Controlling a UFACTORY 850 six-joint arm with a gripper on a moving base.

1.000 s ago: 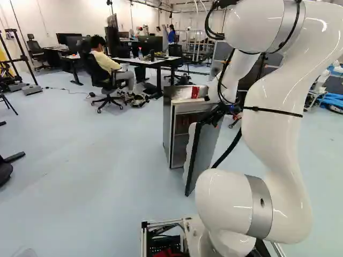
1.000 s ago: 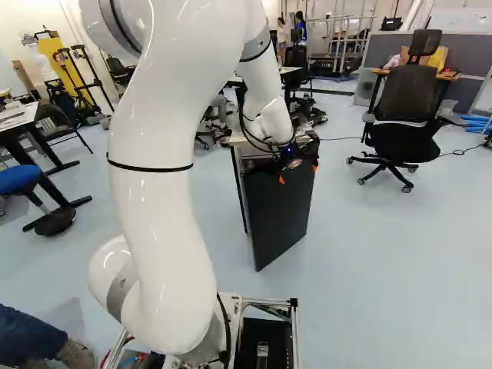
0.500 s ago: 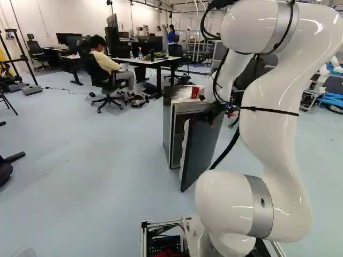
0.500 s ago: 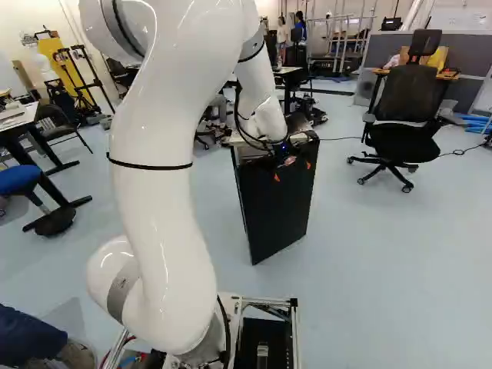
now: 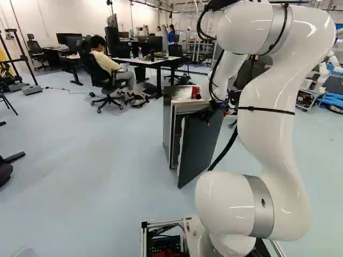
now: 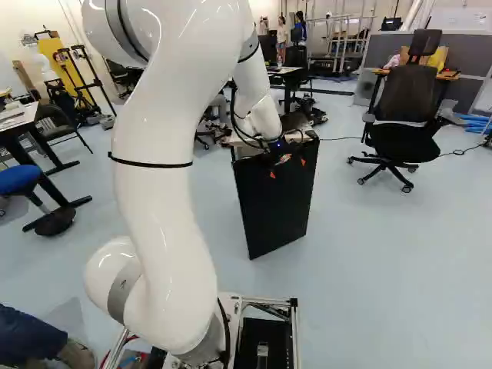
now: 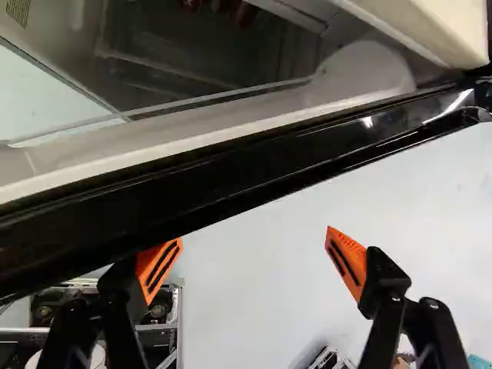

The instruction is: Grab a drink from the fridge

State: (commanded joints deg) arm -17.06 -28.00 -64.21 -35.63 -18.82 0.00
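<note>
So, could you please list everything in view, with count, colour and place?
Fridge: one, dark with pale top, ahead
Door: one, black, ajar on fridge
Item: one, red, on fridge
Drinks, probably: two or more, red, inside fridge
Chairs: several, black, around room
Desks: several, pale-topped, around room
Monitors: several, black, on desks
Stool: one, blue, left of right base view
Base: one, metallic, below arm
Arm: one, white, on base
Tool: one, black with orange pads, at door edge

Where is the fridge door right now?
The fridge door hangs partly open near the middle of the left base view, between the fridge cabinet and the white arm.
</note>
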